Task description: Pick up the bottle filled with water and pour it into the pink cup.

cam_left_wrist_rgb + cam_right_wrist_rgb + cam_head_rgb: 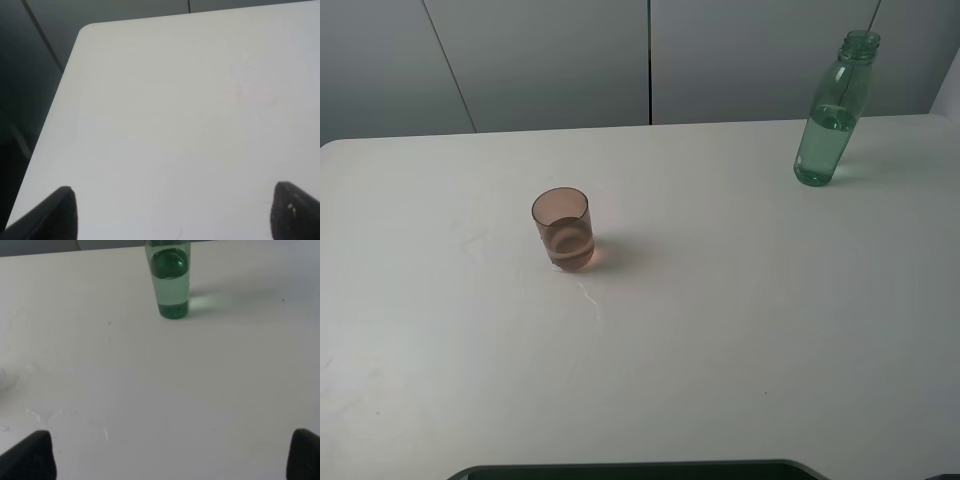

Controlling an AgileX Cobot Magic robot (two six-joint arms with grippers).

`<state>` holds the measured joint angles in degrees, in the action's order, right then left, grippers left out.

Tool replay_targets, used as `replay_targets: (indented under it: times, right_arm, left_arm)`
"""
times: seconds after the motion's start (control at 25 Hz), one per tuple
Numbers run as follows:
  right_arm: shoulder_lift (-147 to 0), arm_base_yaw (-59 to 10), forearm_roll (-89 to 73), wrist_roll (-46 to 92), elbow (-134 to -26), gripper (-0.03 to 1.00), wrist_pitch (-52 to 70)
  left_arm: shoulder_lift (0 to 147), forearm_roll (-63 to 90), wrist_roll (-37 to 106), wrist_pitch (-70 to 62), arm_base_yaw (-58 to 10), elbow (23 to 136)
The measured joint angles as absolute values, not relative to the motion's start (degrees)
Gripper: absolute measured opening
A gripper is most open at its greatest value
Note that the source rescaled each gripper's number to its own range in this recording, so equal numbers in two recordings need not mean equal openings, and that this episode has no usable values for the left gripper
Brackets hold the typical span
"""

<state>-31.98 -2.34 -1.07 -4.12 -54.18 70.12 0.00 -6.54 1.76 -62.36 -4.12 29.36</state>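
Note:
The green see-through bottle stands upright without a cap at the far right of the white table, partly filled with water. The pink cup stands upright left of the middle, with a little liquid in it. Neither gripper shows in the exterior high view. In the right wrist view the bottle stands ahead of my right gripper, whose two dark fingertips sit far apart with nothing between them. My left gripper also stands wide open over bare table near its far left corner.
Grey wall panels run behind the table's back edge. A dark object shows at the front edge. A faint smear of drops lies just in front of the cup.

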Motion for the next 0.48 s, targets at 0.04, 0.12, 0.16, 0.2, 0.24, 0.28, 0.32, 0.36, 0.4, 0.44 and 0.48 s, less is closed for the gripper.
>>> replay_targets:
  times: [0.04,0.12,0.16,0.2,0.24,0.28,0.32,0.36,0.4,0.44,0.48]
  right_arm:
    - [-29.97,-2.34,-1.07,-3.83,-53.0,1.0,70.12]
    - [-26.35,-2.34,-1.07,-3.6,-50.75,1.0,70.12]
    - [-24.42,-2.34,-1.07,-3.49,-49.43,1.0,70.12]
    - [-22.42,-2.34,-1.07,-3.47,-48.06,1.0,70.12]
    - [-20.7,-2.34,-1.07,-3.38,-46.84,1.0,70.12]
    - [-18.59,-2.34,-1.07,-3.08,-45.19,1.0,70.12]
    - [-16.38,-2.34,-1.07,-2.75,-43.53,1.0,69.62]
    - [-14.56,-2.34,-1.07,-2.12,-41.92,1.0,68.49]
    - [-12.28,-2.34,-1.07,-1.84,-40.64,1.0,67.29]
    - [-10.03,-2.34,-1.07,-1.42,-39.22,1.0,66.39]
    - [-7.85,-2.34,-1.07,-1.1,-37.89,1.0,65.37]
  left_arm:
    - [0.0,-6.54,1.76,-62.36,-4.12,29.36]
    - [0.0,-6.54,1.76,-62.36,-4.12,29.36]
    - [0.0,-6.54,1.76,-62.36,-4.12,29.36]
    - [0.0,-6.54,1.76,-62.36,-4.12,29.36]
    - [0.0,-6.54,1.76,-62.36,-4.12,29.36]
    - [0.0,-6.54,1.76,-62.36,-4.12,29.36]
    - [0.0,-6.54,1.76,-62.36,-4.12,29.36]
    - [0.0,-6.54,1.76,-62.36,-4.12,29.36]
    - [0.0,-6.54,1.76,-62.36,-4.12,29.36]
    - [0.05,-6.54,1.76,-62.36,-4.12,29.36]
    - [0.0,-6.54,1.76,-62.36,-4.12,29.36]
